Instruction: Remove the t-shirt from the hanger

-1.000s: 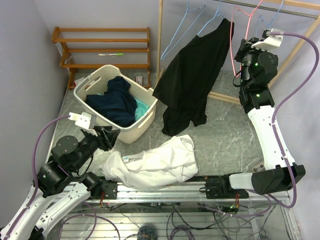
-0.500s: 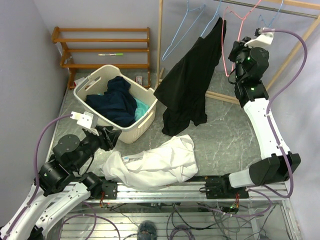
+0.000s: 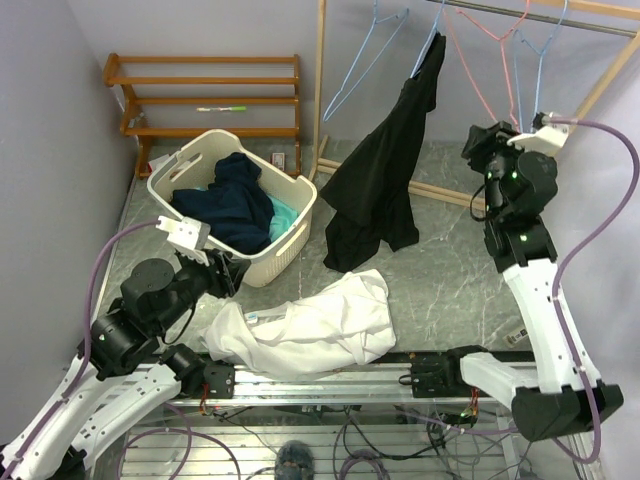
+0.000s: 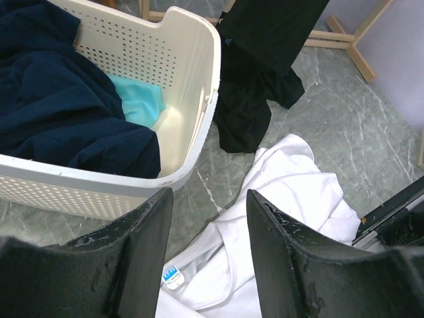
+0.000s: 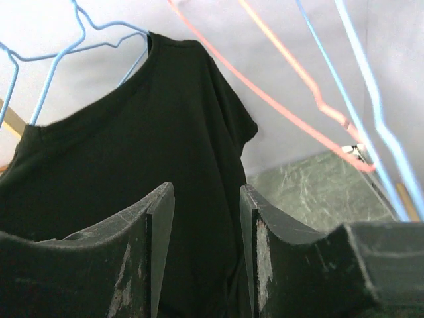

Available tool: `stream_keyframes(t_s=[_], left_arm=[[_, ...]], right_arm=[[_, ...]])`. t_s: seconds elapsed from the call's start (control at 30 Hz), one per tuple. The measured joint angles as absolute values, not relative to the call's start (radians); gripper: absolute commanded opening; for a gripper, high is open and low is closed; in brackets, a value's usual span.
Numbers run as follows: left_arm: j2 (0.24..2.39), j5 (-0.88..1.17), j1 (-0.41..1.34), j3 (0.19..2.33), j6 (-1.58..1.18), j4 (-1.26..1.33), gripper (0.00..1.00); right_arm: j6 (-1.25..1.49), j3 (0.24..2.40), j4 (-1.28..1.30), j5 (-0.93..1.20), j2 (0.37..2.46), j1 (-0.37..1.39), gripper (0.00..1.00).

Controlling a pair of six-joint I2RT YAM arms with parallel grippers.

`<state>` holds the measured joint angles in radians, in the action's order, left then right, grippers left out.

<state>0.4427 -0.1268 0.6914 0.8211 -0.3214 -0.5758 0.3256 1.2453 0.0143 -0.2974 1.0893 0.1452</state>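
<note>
1. Starting at the right claw (image 5: 204,199): its fingers are spread wide with nothing between them, and it is pointed at the shirt (image 5: 152,152) from near by, without touching the cloth
2. The left claw (image 4: 209,199) is likewise seen wide and empty, held well above the floor between the basket (image 4: 199,79) and a white garment (image 4: 278,192)
3. The black shirt is found on a blue hanger (image 5: 50,83) under the rail (image 3: 520,12). The wire comes out at the collar, and the body drapes down and to the left until its hem is near the floor beside the basket
4. A bare pink hanger is seen just beside the shirt, on the right claw's side
5. The step in hand is judged to be the right claw's drawing back, down and away from the hangers, with nothing held
6. For the next move, the right claw would need to be brought onto the near shoulder or sleeve and shut on a fold of cloth. The shirt would then be drawn down and sideways, so that the collar slips off the wire
7. The pink hanger should be kept out from between the fingers
</note>
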Motion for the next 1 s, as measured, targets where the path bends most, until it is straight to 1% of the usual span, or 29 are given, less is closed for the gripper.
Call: stream_keyframes(t_s=[0.2,0.33,0.4,0.5,0.57,0.63,0.7,0.77,0.87,0.9,0.93,1.0], left_arm=[[0.456,-0.126,0.691,0.821,-0.321,-0.575,0.61],[0.470,-0.100,0.691,0.821,-0.318,-0.573,0.68],[0.483,-0.065,0.691,0.817,-0.311,-0.565,0.71],[0.523,0.035,0.693,0.799,-0.299,-0.530,0.70],[0.594,0.138,0.694,0.791,-0.295,-0.503,0.67],[0.693,0.215,0.699,0.790,-0.300,-0.478,0.66],[0.816,0.265,0.709,0.790,-0.315,-0.464,0.67],[0.943,0.279,0.734,0.790,-0.331,-0.466,0.71],[1.071,0.252,0.812,0.791,-0.361,-0.490,0.85],[1.098,0.224,0.873,0.794,-0.379,-0.495,0.93],[1.103,0.218,0.889,0.796,-0.384,-0.494,0.97],[1.127,0.160,0.977,0.823,-0.402,-0.503,1.00]], right_arm=[[0.389,1.129,0.067,-0.274,0.947,0.145,0.43],[0.434,1.057,0.130,-0.212,0.839,0.145,0.43],[0.453,1.025,0.169,-0.164,0.774,0.145,0.43],[0.471,1.008,0.234,-0.073,0.685,0.145,0.43],[0.477,1.010,0.285,0.001,0.629,0.145,0.44],[0.483,1.014,0.329,0.079,0.587,0.145,0.47],[0.485,1.021,0.381,0.163,0.568,0.145,0.47],[0.478,1.031,0.438,0.237,0.566,0.145,0.47],[0.455,1.035,0.543,0.304,0.562,0.145,0.48],[0.446,1.035,0.569,0.309,0.558,0.145,0.48],[0.435,1.036,0.598,0.311,0.552,0.145,0.48],[0.413,1.037,0.646,0.310,0.537,0.145,0.48]])
